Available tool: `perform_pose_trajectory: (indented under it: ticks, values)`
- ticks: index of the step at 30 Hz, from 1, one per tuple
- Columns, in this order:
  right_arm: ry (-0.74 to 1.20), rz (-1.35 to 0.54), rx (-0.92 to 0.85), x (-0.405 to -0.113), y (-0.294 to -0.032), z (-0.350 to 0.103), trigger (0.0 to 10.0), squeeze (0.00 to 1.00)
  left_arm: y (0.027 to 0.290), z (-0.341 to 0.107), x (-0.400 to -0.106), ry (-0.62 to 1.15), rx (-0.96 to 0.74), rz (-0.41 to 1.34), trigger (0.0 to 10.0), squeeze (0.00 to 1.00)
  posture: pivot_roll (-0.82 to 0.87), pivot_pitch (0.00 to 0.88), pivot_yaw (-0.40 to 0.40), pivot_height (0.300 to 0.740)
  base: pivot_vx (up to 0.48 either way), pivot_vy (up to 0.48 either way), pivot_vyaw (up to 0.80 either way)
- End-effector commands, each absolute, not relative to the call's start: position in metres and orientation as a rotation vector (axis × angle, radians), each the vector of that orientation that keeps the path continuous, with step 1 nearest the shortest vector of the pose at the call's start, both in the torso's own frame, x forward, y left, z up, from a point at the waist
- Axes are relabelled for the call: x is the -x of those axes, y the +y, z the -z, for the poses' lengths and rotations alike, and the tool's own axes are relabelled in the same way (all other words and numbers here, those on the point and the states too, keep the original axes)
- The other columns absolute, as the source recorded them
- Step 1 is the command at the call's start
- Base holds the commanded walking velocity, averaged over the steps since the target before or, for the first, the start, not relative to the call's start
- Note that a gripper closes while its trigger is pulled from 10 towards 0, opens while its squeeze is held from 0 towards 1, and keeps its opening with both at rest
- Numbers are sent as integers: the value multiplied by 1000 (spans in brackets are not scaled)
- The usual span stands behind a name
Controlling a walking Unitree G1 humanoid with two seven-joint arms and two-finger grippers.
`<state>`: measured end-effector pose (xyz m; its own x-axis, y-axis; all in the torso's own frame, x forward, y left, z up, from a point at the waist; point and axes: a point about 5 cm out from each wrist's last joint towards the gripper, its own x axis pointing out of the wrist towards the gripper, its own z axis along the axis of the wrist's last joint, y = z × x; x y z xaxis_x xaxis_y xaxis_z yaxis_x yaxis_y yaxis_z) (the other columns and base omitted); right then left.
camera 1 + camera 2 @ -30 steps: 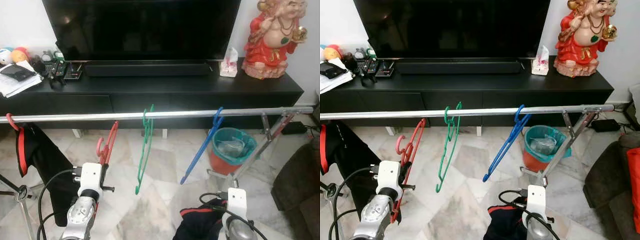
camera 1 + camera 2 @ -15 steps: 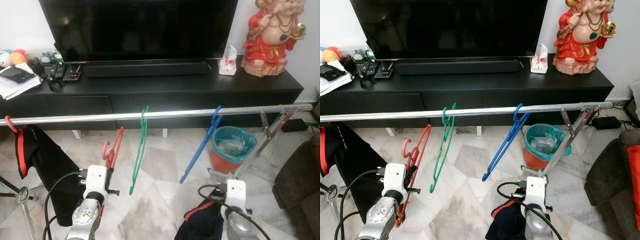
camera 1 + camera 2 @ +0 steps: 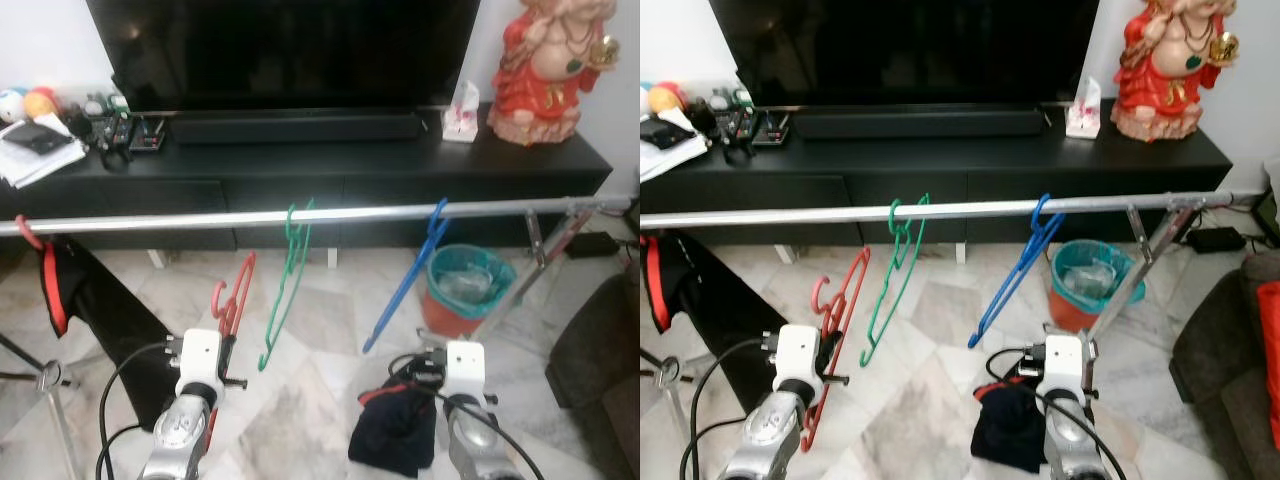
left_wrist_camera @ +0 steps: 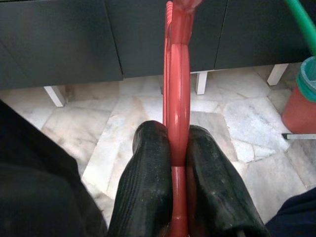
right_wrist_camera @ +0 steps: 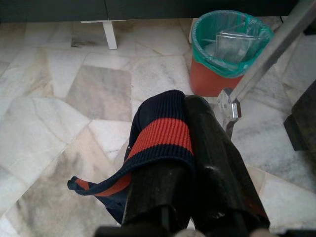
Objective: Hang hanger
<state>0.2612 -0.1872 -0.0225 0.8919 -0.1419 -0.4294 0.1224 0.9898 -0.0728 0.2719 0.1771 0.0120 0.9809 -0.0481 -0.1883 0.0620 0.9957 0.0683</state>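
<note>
Your left claw (image 4: pixel 175 163) is clamped on the red hanger (image 3: pixel 236 290), which sits below the silver rail (image 3: pixel 200 218), its hook just left of the green hanger (image 3: pixel 285 300) and not yet over the bar. Your right claw (image 5: pixel 185 148) is closed on a dark garment (image 3: pixel 395 425) with a red band. You are mid-carry; next, draw the red hanger back, farther from the rail, still held below it.
</note>
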Motion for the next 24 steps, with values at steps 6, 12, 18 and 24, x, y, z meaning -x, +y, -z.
perform_pose_trajectory:
  ticks: [6,12,18,24]
  values:
    - [386,146,40,-272,-190,11,10000,0,178,-17,-279,182,-65,42,10000,0,-9,0,24,740,-311,0,0]
    - [376,146,43,-277,-191,6,10000,0,176,-20,-282,168,-59,36,10000,0,-3,0,17,740,-309,0,0]
    - [366,147,37,-281,-191,3,10000,0,175,-22,-284,167,-54,31,10000,0,-1,0,16,740,-312,0,0]
    - [357,143,30,-285,-187,0,10000,0,174,-25,-287,158,-51,30,10000,0,6,0,21,740,-309,0,0]
